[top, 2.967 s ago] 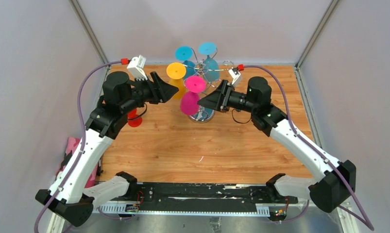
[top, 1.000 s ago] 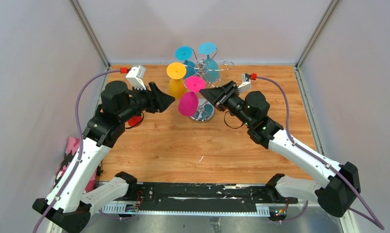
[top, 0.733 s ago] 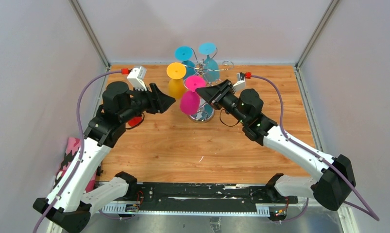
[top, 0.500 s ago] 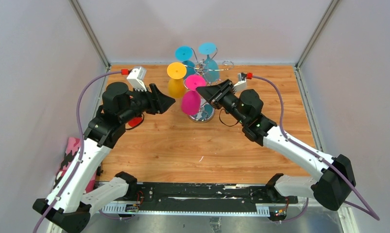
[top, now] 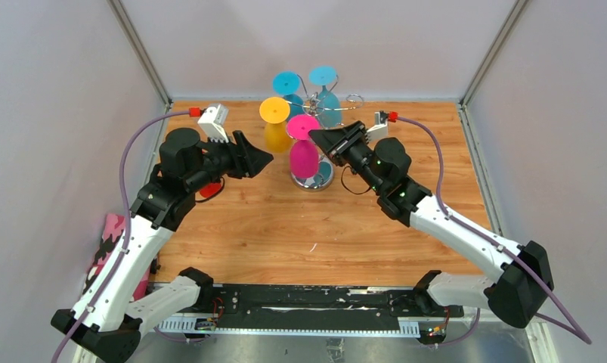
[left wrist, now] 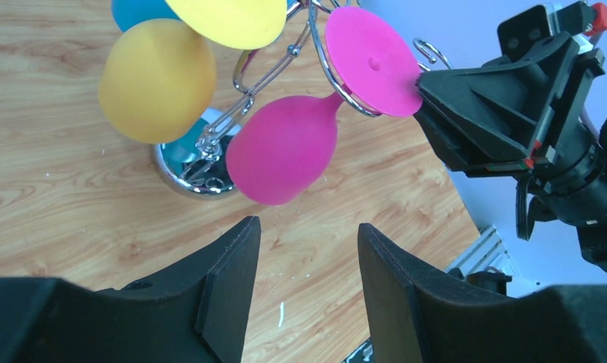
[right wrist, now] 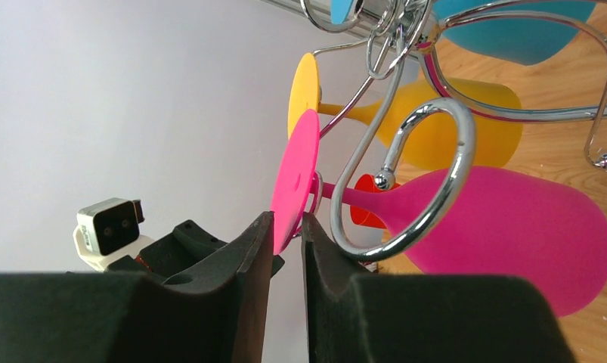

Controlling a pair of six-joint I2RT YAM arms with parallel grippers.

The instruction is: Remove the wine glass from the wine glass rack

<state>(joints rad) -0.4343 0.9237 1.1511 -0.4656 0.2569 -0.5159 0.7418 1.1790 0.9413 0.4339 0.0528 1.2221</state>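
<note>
A pink wine glass [top: 304, 157] hangs upside down from a scroll arm of the chrome wine glass rack [top: 313, 179] at the back middle of the table. My right gripper [top: 316, 137] reaches in from the right and is shut on the rim of the glass's round pink foot [right wrist: 296, 178]; in its wrist view the gripper [right wrist: 286, 223] has the disc edge pinched between its tips. The chrome loop [right wrist: 436, 204] still goes round the stem. My left gripper [top: 267, 159] is open and empty, left of the glass. In the left wrist view, this gripper [left wrist: 309, 227] sits below the pink bowl [left wrist: 283, 150].
A yellow glass [top: 275, 132] and two cyan glasses [top: 326, 97] also hang on the rack. A red object [top: 208, 187] sits on the table under my left arm. Grey walls stand close behind and on both sides.
My right gripper swung in from the right and rose to the pink foot, closing on its rim. The pink bowl swung from tilted left to hanging nearly straight. My left arm barely moved.
</note>
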